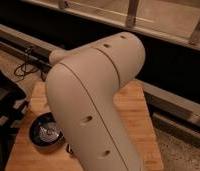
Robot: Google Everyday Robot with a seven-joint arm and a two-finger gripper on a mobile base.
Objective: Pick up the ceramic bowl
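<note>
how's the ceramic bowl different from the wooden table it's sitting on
The ceramic bowl is dark and glossy with a pale silvery centre; the wooden table is light brown planks. The bowl is round; the table has straight edges. The bowl covers only a small part of the far wider table top. Both are partly hidden by the robot arm, which also blocks the gripper from view.

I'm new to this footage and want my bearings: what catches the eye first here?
The robot's bulky beige arm fills the middle, blocking much of the wooden table. At its lower left, the ceramic bowl sits on the table, dark-rimmed with a pale centre. The gripper is hidden behind the arm.
</note>
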